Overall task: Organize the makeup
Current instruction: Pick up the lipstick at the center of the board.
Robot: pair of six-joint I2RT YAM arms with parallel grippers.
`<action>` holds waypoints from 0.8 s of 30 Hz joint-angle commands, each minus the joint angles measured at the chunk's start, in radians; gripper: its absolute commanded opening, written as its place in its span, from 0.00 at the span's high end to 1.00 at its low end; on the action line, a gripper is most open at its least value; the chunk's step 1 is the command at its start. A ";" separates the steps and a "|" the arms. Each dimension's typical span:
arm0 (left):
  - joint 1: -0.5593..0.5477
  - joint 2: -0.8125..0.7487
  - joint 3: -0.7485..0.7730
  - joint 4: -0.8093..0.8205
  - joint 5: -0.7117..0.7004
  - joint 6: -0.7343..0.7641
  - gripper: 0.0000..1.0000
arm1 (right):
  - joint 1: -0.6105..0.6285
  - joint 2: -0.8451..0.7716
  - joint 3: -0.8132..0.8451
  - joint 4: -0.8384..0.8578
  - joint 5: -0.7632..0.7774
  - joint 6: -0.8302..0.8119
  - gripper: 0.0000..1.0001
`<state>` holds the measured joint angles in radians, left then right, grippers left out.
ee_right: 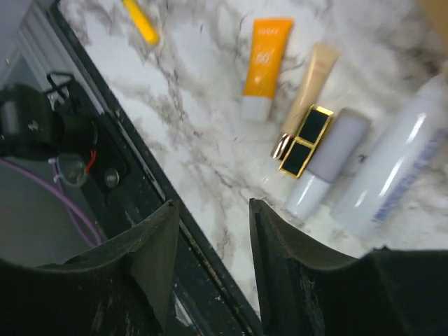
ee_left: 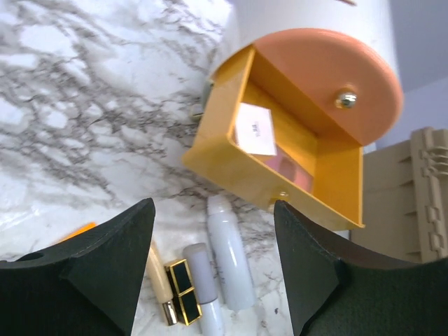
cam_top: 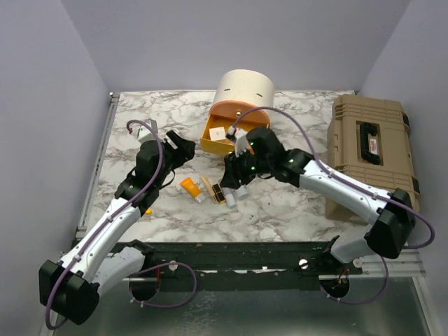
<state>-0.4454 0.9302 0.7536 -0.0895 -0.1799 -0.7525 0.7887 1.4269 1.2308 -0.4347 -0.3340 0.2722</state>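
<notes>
Makeup tubes (ee_left: pixel 229 259) lie before the drawer (ee_left: pixel 225 155), compact (ee_left: pixel 255 129) inside it.

"50" on orange tube (ee_right: pixel 265 66); blue print along white tube (ee_right: pixel 392 175) unreadable.

The top camera looks down from high behind the near edge over the whole marble table (cam_top: pixel 294 210). Both wrist cameras sit close above it, sharing the gold-black lipstick (ee_left: pixel 180 290).

table (cam_top: pixel 294 210): white marble, grey veins | tube (ee_right: pixel 264 63): orange, white cap | lipstick (ee_right: pixel 304 141): black, gold trim | case (cam_top: pixel 245 87): cream, orange drawer (ee_left: pixel 234 164) | toolbox (cam_top: pixel 367 150): tan
</notes>
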 commanded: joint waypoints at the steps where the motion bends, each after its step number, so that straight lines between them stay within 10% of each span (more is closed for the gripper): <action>1: 0.021 0.017 -0.020 -0.108 -0.098 -0.069 0.29 | 0.098 0.103 -0.047 0.008 0.119 0.082 0.51; 24: 0.062 0.077 -0.014 -0.103 -0.049 -0.113 0.28 | 0.191 0.423 0.057 0.013 0.397 0.061 0.58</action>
<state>-0.3923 1.0134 0.7403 -0.1822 -0.2333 -0.8524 0.9699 1.8290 1.2613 -0.4198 -0.0357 0.3523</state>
